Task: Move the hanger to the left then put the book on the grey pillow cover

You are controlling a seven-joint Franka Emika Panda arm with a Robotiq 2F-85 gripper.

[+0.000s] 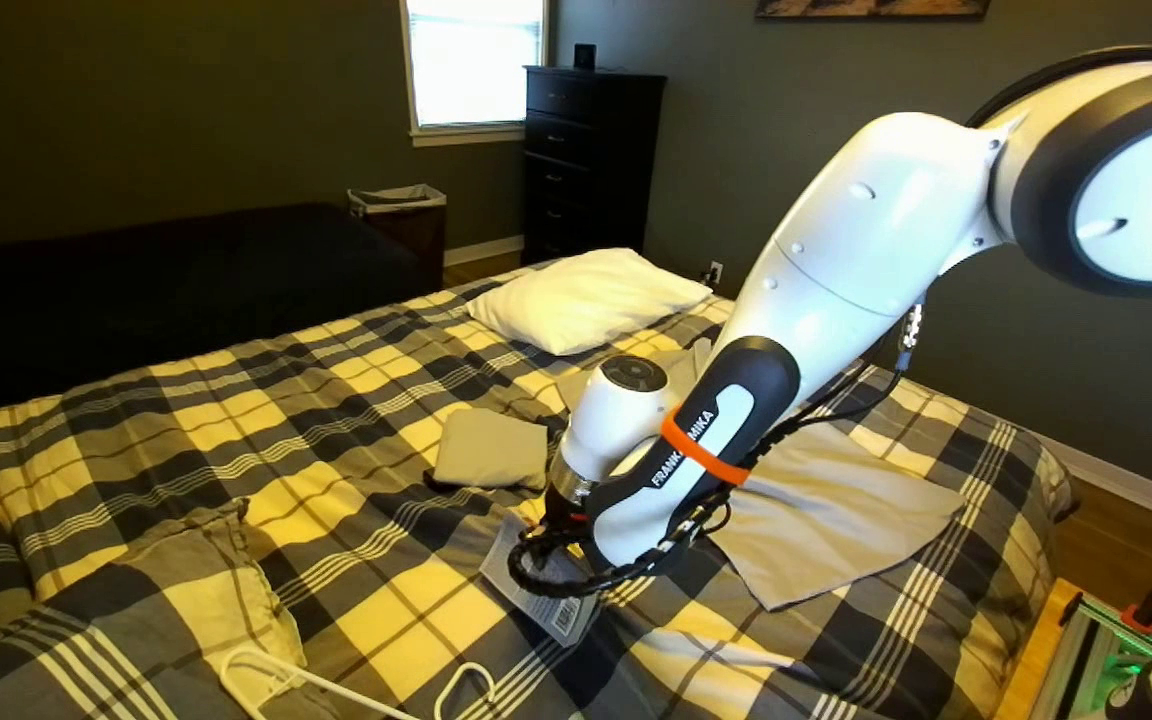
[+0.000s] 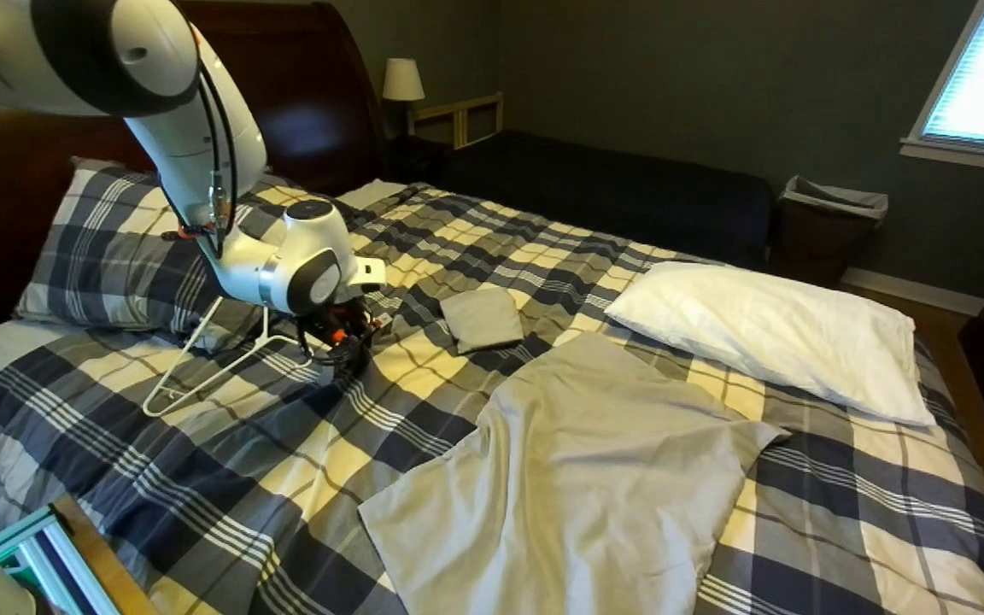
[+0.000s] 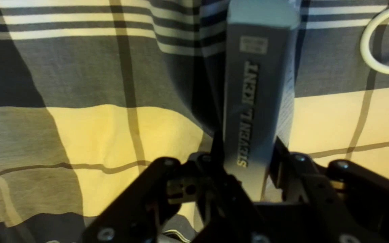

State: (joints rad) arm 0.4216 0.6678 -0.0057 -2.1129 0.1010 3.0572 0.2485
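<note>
The book stands with its spine facing the wrist camera, and my gripper is shut on it, one finger against each side of the spine. In an exterior view the book leans below the gripper, back cover partly showing; whether it touches the bed I cannot tell. The white hanger lies near the plaid pillow, its hook at the wrist view's upper right. Spread on the bed, the grey pillow cover lies away from the gripper; the arm hides part of it in an exterior view.
A small folded tan square lies close beyond the gripper. The plump white pillow sits past the grey cover. A plaid pillow is near the headboard, and the robot's mounting base stands at the bed's edge.
</note>
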